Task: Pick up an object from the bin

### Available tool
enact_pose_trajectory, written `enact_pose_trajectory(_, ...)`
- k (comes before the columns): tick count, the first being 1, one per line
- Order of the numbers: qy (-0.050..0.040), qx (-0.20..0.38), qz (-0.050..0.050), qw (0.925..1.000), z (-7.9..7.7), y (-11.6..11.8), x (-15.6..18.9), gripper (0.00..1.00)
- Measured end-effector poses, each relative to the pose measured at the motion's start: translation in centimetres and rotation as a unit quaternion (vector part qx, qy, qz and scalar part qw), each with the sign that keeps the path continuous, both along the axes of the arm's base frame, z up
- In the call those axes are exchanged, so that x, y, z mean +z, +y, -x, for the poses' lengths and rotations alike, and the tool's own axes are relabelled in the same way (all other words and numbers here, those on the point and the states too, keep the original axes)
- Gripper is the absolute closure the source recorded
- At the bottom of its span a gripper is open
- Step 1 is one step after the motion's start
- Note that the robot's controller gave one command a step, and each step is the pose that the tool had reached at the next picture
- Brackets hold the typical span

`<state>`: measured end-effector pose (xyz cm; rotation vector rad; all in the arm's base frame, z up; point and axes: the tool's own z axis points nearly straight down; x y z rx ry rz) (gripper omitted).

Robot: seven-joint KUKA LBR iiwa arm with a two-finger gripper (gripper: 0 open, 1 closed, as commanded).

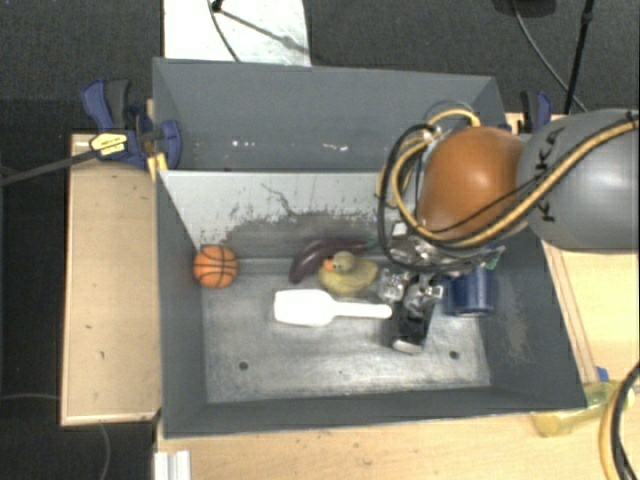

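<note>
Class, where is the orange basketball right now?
In the camera view, the basketball lies at the far left of the bin, by its back wall, left of the yellow duck and white scoop.

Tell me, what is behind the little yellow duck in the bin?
A dark purple curved thing, maybe a toy eggplant, lies just behind the duck, toward the back wall. The duck covers its near edge, and the robot's arm hides whatever lies further right.
</note>
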<state>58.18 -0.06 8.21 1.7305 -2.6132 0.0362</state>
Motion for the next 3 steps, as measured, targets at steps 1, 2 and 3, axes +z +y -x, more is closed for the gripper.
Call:
enact_pose_trajectory(1, 0.0, -0.001, 0.0, 1.0, 0.0, 0.0, 0.0, 1.0)
enact_pose_trajectory(2, 0.0, -0.001, -0.002, 1.0, 0.1, 0.0, 0.2, 1.0)
enact_pose_trajectory(3, 0.0024, -0.003, -0.01, 0.9999, 0.5, 0.3, 1.6, 1.0)
